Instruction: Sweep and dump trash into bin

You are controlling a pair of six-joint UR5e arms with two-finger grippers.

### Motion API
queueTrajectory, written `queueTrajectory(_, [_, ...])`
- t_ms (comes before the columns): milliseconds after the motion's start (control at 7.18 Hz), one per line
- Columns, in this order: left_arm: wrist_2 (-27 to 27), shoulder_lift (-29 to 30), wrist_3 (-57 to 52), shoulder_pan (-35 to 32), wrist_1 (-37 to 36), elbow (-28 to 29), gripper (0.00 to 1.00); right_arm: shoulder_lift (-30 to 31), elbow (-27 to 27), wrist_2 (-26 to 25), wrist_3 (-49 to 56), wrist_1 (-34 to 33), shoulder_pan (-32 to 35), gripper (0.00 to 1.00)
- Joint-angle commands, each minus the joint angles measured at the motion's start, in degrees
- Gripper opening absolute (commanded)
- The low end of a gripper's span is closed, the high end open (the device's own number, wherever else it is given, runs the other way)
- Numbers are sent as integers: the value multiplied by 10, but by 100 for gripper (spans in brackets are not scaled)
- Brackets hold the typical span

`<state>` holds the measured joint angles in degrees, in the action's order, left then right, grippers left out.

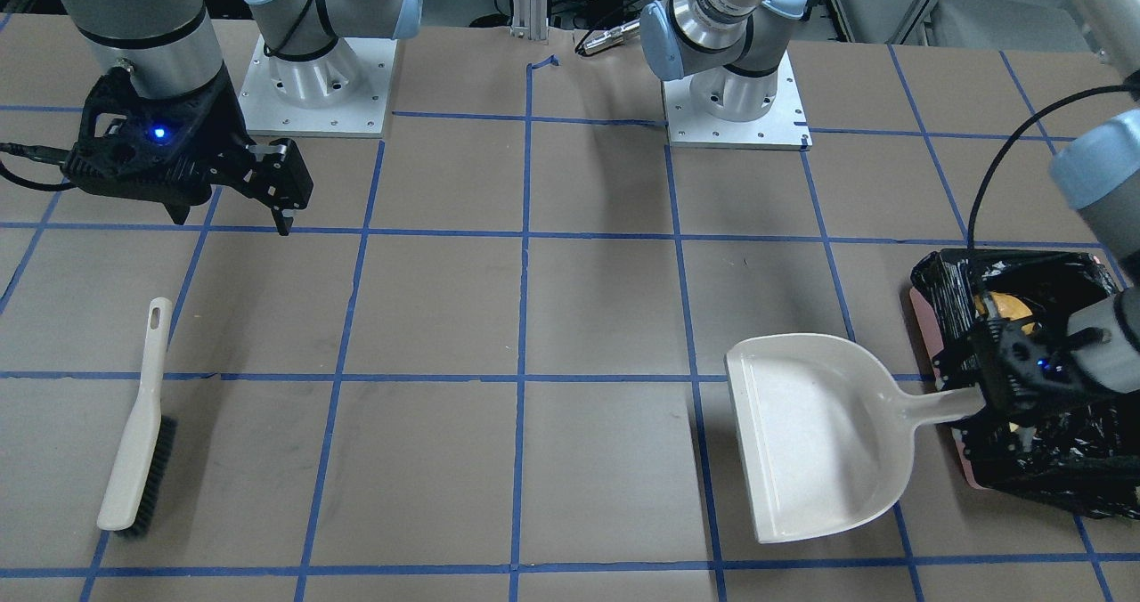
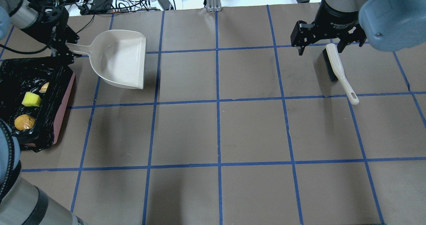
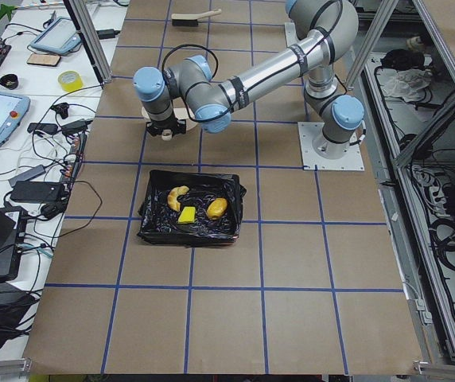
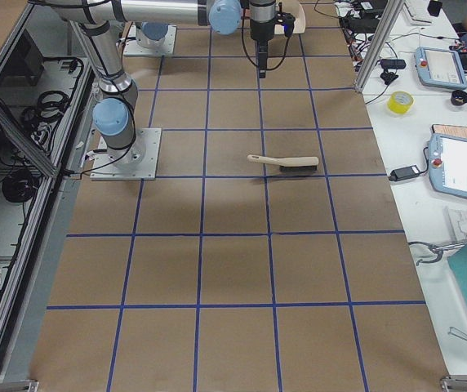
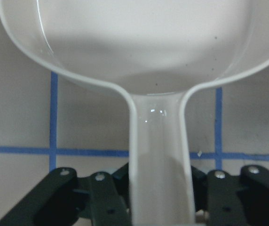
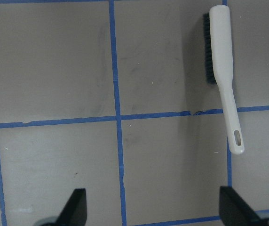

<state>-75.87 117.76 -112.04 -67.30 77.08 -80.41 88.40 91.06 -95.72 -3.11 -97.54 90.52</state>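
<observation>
The pink bin (image 2: 64, 95), lined with a black bag, stands at the table's left end and also shows in the exterior left view (image 3: 192, 232). In it lie the trash pieces: an orange-brown lump (image 2: 24, 121), a yellow-green wedge (image 2: 31, 99) and a pale crescent (image 2: 44, 87). My left gripper (image 2: 65, 48) is shut on the handle of the empty beige dustpan (image 2: 123, 58), which is held above the table beside the bin; the handle (image 5: 159, 155) runs between the fingers. My right gripper (image 2: 321, 47) is open and empty, above the brush (image 2: 336, 67) lying on the table (image 6: 221, 70).
The two arm base plates (image 1: 316, 85) (image 1: 735, 103) sit at the robot's side of the table. Blue tape lines grid the brown tabletop. A side bench with tablets (image 4: 462, 167) and a tape roll (image 4: 400, 102) runs along the far side.
</observation>
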Motion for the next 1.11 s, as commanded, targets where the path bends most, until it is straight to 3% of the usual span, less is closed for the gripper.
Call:
queueTrajectory(0, [7,47,1,-27,-86,-16,0,1,1,0,-1,-3,0,100])
queueTrajectory(279, [29,58,2,-40,-94,-18,0,0,0,0,-1,-7,0,100])
queueTrajectory(418, [31,59,9,-49,-94,-19,53,0,1,-1,-1,-8,-1,100])
queueTrajectory(557, [34,54,56,-53,-90,-19,95,0,0,-1,-1,-8,-2,100])
queueTrajectory(975, [32,-15,185,-89,-32,-15,98,0,0,-3,-1,-10,-2,100])
